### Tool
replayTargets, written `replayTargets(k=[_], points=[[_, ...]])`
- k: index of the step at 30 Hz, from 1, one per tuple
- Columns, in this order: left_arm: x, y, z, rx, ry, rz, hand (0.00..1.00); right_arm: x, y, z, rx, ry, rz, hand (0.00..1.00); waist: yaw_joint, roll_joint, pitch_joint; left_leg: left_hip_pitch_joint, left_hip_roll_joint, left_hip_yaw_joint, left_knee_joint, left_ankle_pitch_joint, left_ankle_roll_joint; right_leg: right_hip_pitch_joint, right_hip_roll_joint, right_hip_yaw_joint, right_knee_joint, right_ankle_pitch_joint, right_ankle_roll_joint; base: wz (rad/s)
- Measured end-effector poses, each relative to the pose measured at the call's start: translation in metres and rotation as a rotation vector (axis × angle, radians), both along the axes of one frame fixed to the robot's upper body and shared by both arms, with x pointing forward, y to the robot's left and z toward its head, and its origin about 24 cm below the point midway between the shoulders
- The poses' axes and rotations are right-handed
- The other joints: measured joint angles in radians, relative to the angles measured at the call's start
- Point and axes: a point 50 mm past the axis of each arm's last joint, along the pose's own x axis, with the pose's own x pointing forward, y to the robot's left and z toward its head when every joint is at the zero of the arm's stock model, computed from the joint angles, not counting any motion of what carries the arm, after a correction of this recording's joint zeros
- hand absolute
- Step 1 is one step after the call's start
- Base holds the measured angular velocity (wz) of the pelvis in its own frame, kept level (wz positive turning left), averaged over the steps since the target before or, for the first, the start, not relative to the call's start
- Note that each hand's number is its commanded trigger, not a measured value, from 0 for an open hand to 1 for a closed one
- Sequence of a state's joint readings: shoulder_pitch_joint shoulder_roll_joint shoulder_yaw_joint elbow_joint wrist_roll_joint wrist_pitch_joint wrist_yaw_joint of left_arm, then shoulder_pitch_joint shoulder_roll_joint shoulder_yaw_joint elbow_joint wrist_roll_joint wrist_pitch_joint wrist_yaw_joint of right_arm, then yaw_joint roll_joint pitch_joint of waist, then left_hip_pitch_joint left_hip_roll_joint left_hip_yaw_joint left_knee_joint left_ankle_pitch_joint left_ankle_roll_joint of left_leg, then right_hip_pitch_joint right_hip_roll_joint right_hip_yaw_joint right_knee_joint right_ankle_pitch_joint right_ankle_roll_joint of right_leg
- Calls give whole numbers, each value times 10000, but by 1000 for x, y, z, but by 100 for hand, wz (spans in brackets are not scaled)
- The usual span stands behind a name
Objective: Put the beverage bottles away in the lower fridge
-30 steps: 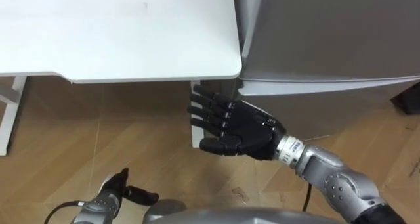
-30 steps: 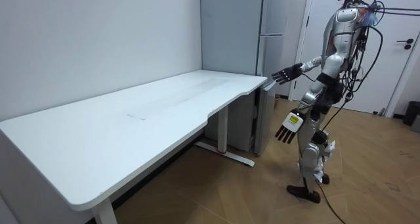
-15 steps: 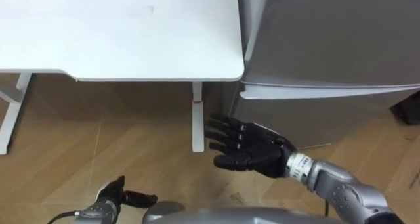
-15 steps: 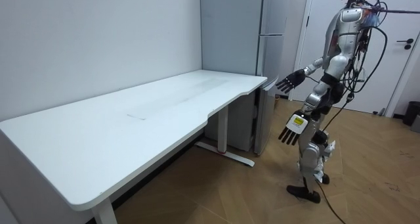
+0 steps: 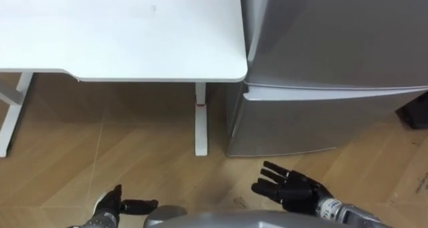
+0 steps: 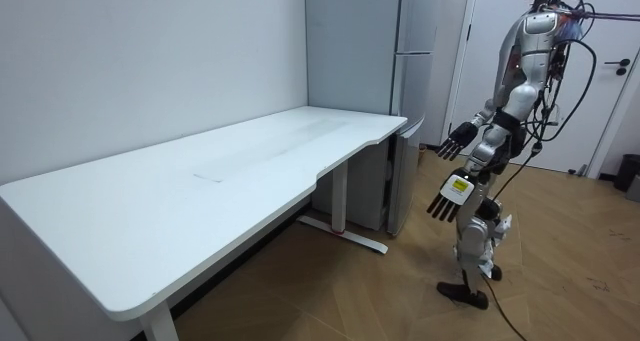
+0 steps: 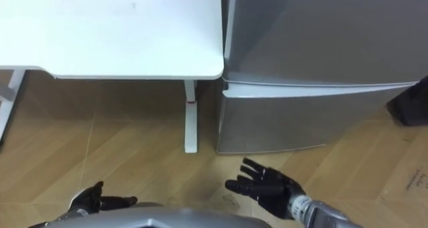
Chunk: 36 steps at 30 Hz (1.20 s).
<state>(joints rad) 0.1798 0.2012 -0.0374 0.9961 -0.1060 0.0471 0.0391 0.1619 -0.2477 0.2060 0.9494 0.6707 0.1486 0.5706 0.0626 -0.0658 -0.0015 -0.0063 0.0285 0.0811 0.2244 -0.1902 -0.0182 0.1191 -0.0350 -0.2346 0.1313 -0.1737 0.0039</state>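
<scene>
A silver fridge (image 5: 334,47) stands to the right of a white table (image 5: 134,34), and I stand facing it on the wooden floor. Its upper door and its lower door (image 5: 314,124) are both closed. My right hand (image 5: 291,190) hovers low over the floor in front of the lower door, open with spread fingers and holding nothing. It is apart from the fridge. My left hand (image 5: 117,204) hangs at my side near the bottom left, fingers relaxed and holding nothing. In the room view the right hand (image 6: 462,139) is at waist height and the left hand (image 6: 449,193) points down.
The table's white leg (image 5: 200,121) stands just left of the fridge. A dark object (image 5: 418,111) sits on the floor at the fridge's right. In the room view a white door (image 6: 620,71) is behind me, with open wooden floor around.
My right hand has dropped from near the table's corner by the fridge down and back toward my body. The left hand has sunk slightly.
</scene>
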Motion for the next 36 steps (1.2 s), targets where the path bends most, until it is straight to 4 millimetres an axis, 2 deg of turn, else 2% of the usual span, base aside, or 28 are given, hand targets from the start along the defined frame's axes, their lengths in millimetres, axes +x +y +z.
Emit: replayTargets(k=[3,9,16,22,24,29,36], points=[[-1,1,0,33,-91,182,0,-16,-2,-8,-239,830,-833,0,-17,-38,23,-20,-51,-48,24,3,12,12,-55,-100,-7,-56,33,7],[-4,0,-1,97,-82,432,0,-32,-5,-14,-420,1572,-2022,0,-23,-9,36,-45,-73,-60,100,-10,29,22,-72,-103,-46,-73,52,0],[-6,-6,-3,-82,-35,513,0,-39,-8,-18,-925,2098,-2219,0,-43,137,35,-6,-95,-170,-16,-6,26,83,-59,-110,-130,-95,49,4],[-14,-2,-4,-101,234,684,0,-47,-14,-21,-1943,2812,-1711,0,-90,108,40,11,-148,-262,31,-6,28,134,-91,-146,-140,-129,78,3],[-20,0,-5,-92,428,842,0,-55,-16,-21,-2249,3166,-1760,0,-151,80,61,21,-168,-273,39,-8,31,156,-111,-148,-137,-134,86,2],[-24,2,-6,-99,606,1035,0,-47,-17,-22,-2892,3105,-1086,0,-288,55,94,-12,-184,-278,14,-20,44,96,-122,-138,-137,-156,101,0],[-25,2,-7,-132,908,583,0,-41,-20,-22,-3467,3135,-721,0,-298,143,67,-14,-219,-289,39,-35,71,82,-148,-105,-131,-174,127,0]])
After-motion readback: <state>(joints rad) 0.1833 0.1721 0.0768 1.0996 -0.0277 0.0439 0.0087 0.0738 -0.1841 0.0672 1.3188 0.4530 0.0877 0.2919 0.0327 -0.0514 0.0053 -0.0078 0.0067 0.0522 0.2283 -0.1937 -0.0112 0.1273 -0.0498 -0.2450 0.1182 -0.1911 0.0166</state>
